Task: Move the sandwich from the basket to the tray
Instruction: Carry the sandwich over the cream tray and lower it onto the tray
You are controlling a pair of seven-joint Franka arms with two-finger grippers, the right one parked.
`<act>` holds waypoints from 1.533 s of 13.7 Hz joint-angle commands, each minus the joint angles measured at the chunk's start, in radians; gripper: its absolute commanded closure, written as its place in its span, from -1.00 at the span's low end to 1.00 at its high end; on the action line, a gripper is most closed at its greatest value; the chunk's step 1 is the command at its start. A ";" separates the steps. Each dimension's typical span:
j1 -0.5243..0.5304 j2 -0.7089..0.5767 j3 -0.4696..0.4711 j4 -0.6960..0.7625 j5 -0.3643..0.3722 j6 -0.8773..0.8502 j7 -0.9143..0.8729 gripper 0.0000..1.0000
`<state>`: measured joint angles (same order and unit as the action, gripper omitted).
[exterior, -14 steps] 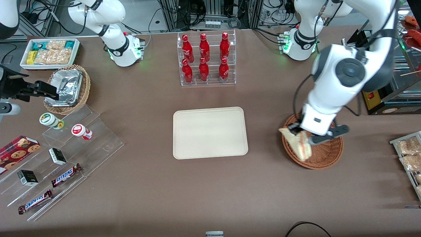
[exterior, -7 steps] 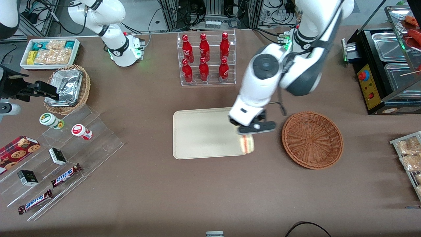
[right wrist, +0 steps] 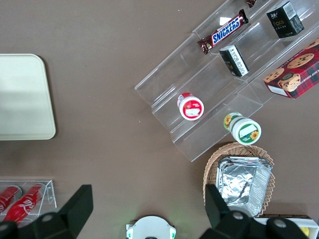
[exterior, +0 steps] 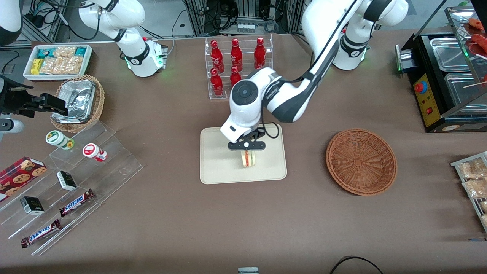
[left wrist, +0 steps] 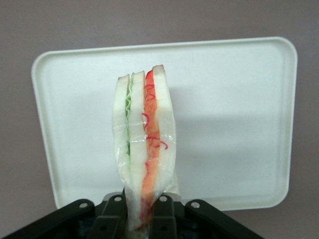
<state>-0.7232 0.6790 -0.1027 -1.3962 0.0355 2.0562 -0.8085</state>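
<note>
Task is most of the way done, by the look of it. The sandwich (exterior: 249, 158) is out of the basket (exterior: 361, 161), which sits bare, well apart toward the working arm's end of the table. The gripper (exterior: 247, 146) hangs over the middle of the tray (exterior: 217, 167), clamped tight on the sandwich's narrow end, w/ the wedge pointing down at the tray.

In the wrist view the sandwich (left wrist: 144, 149) sits edge-on between the fingers (left wrist: 112, 219): pale bread slices w/ green filling on one side, red on the other, clear wrap round it. The tray (left wrist: 239, 99) fills the backdrop, so the wedge is well inside the rim, not near an edge. Its shadow falls on the tray just beside it, so I judge it's held above the surface, not resting on it. Can't tell exactly how high.

Left to do, prob:
- lower the last bit
- let go
- lift the arm clear

Main risk: the wedge is upright on its thin side, so it'll likely tip flat once released. Plenty of tray either way, so it should stay on.

Elsewhere nothing bears on this: red bottles (exterior: 236, 64) in a clear rack farther from the front camera than the tray, partly hidden by the arm.
</note>
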 commanded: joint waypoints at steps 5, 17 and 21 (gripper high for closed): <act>-0.054 0.128 0.015 0.057 0.021 0.063 -0.006 1.00; -0.071 0.085 0.026 0.060 0.073 0.062 -0.018 -1.00; -0.065 -0.053 0.072 0.051 0.075 -0.048 -0.102 -1.00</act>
<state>-0.7789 0.7216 -0.0661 -1.3201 0.0949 2.0676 -0.8502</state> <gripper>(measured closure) 0.000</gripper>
